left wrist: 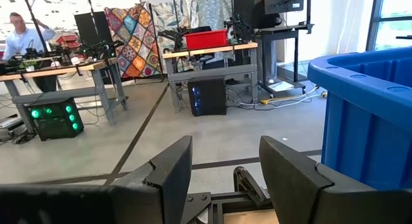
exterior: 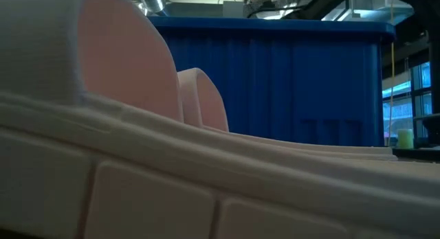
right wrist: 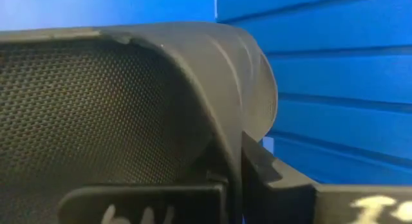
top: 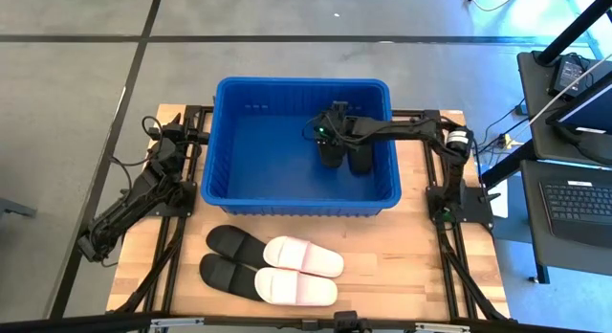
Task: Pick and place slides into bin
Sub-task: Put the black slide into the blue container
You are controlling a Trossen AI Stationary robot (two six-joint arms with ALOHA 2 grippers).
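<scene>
The blue bin (top: 301, 194) stands at the table's middle and fills the back of the low view (exterior: 309, 81). My right gripper (top: 331, 132) reaches down into it and is shut on a black slide (top: 334, 153). A second black slide (top: 360, 158) lies beside that one on the bin floor. Two more black slides (top: 232, 241) (top: 222, 272) and two white slides (top: 304, 256) (top: 296, 287) rest sole down on the table near the front edge. My left gripper (left wrist: 222, 172) is open and empty at the table's far left, beside the bin wall (left wrist: 364, 114). My right gripper (right wrist: 235, 185) holds the black slide by its wide strap, at the strap's edge (right wrist: 248, 130). One finger (right wrist: 141, 205) is under the strap against its mesh lining and the other finger (right wrist: 322, 198) is outside it. The fingers come from above inside the bin. I cannot tell whether the sole rests on the bin floor.
The white slides stand right in front of the low camera (exterior: 117, 95). The arms' black frames run along both sides of the table (top: 449, 204). Bare wood lies to the right of the slides (top: 411, 266). Beyond the table are desks and a person (left wrist: 19, 37).
</scene>
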